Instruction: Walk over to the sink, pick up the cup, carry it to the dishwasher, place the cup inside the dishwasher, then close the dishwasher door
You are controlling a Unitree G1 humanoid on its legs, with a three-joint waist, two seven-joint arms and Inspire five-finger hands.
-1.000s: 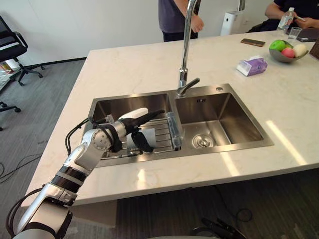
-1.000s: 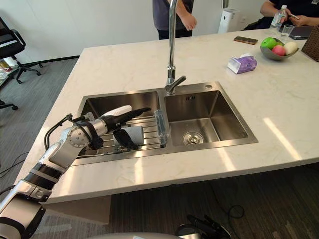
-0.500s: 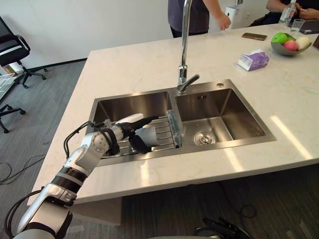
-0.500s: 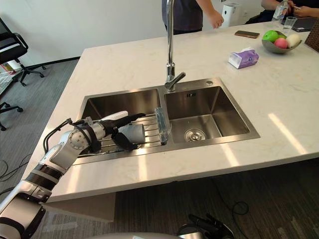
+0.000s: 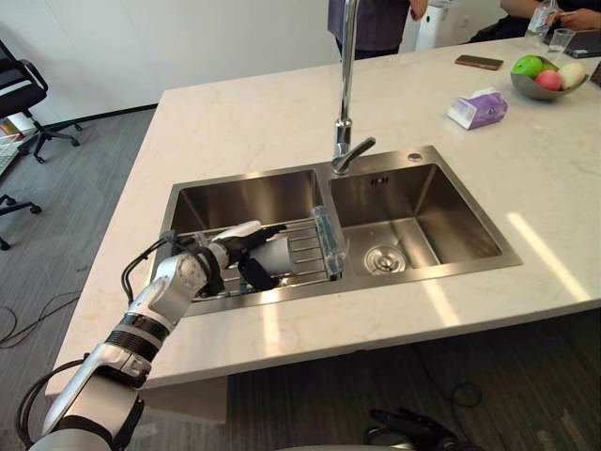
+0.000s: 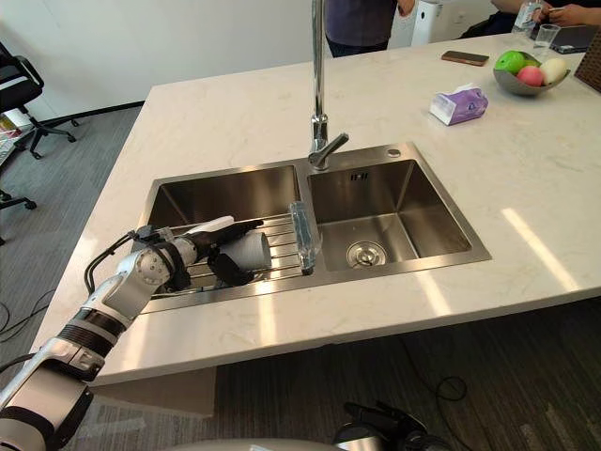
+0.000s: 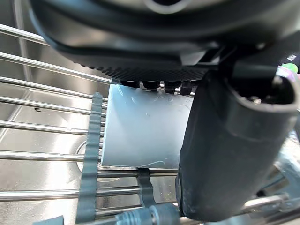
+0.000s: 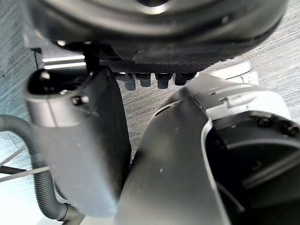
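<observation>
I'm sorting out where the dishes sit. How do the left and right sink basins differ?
The left basin holds a wire rack with the cup lying on its side; the right basin shows just its bare floor and drain. The left hand is open around the cup in the left basin; nothing reaches into the right basin. Both are steel, set side by side in one counter.

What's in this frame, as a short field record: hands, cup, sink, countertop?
left hand: in the left basin, fingers and thumb round the cup
right hand: idle, open, above the floor
cup: on its side on the wire rack
sink: two basins, faucet between them
countertop: tissue pack, fruit bowl, phone
</observation>
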